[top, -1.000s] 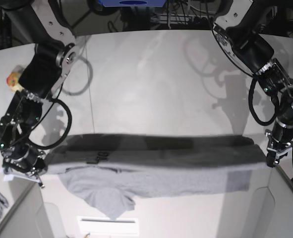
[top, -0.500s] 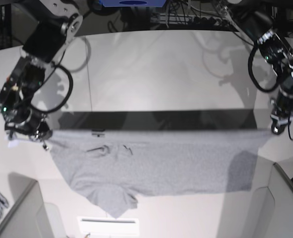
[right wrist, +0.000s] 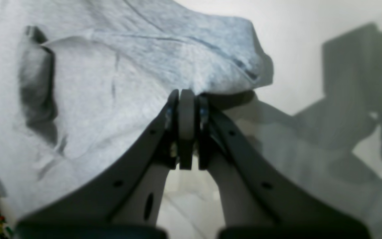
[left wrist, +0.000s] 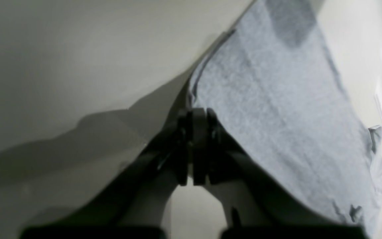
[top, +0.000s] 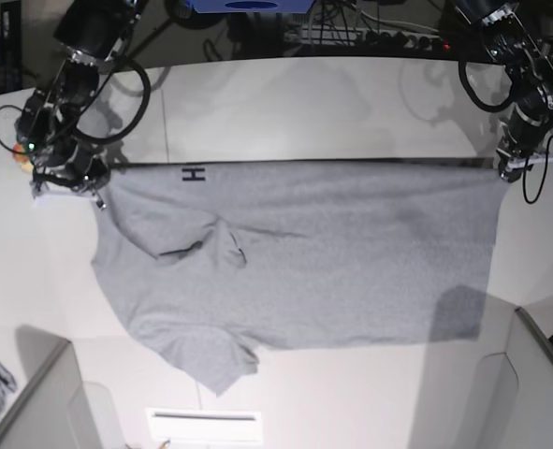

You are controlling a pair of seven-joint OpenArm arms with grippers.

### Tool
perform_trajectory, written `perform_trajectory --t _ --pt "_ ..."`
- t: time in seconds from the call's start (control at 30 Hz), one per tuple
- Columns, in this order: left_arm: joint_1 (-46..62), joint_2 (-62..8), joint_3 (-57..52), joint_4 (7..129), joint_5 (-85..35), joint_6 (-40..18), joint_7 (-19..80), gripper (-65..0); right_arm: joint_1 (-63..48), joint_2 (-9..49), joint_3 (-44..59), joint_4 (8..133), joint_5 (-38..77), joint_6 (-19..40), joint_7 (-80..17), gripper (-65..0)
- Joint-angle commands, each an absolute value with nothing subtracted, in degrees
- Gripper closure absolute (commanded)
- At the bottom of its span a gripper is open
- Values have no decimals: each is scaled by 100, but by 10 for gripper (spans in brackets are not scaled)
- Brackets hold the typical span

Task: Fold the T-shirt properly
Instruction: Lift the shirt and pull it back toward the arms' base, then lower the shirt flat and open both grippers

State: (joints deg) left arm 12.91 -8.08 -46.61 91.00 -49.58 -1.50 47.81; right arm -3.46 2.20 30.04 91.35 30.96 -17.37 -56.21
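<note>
We see the T-shirt [top: 304,271] partly lifted off the table [top: 304,103], bare tabletop beyond its far edge. The 2 claws, left gripper [left wrist: 194,114] and right gripper [right wrist: 186,94], are clamped tight on that edge's 2 corners.

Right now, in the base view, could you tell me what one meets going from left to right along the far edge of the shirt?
Right gripper pinching one corner → small black lettering at the edge → stretched T-shirt → left gripper pinching the other corner.
</note>
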Motion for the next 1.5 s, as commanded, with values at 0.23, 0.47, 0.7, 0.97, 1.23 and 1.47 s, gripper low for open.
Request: perform_trajectory --t 0.23,0.47,0.7,0.97,1.23,1.47 --pt "1868 -901 -4681 9235 -5051 -180 4673 0 -866 268 3020 10026 3143 -1701 -5543 0" --pt "2281 -892 -4716 9244 -5051 -505 4673 0 -1297 259 3020 10053 3143 -1692 -5543 0" --pt "2527 -892 -4725 9244 -5042 -593 4673 0 -1736 251 3020 10589 3143 -1692 -5543 0" --pt "2677 -901 -4725 9341 -5033 -602 4673 0 -1974 242 3020 10651 3152 -1692 -5552 0" --pt "2809 -901 -4725 9648 -5033 -602 4673 0 -2114 242 3020 10695 3152 -1692 -5552 0" --pt "2862 -884 -4725 9613 -5024 -602 4681 0 -2114 242 3020 10686 3152 -1692 -5552 0"
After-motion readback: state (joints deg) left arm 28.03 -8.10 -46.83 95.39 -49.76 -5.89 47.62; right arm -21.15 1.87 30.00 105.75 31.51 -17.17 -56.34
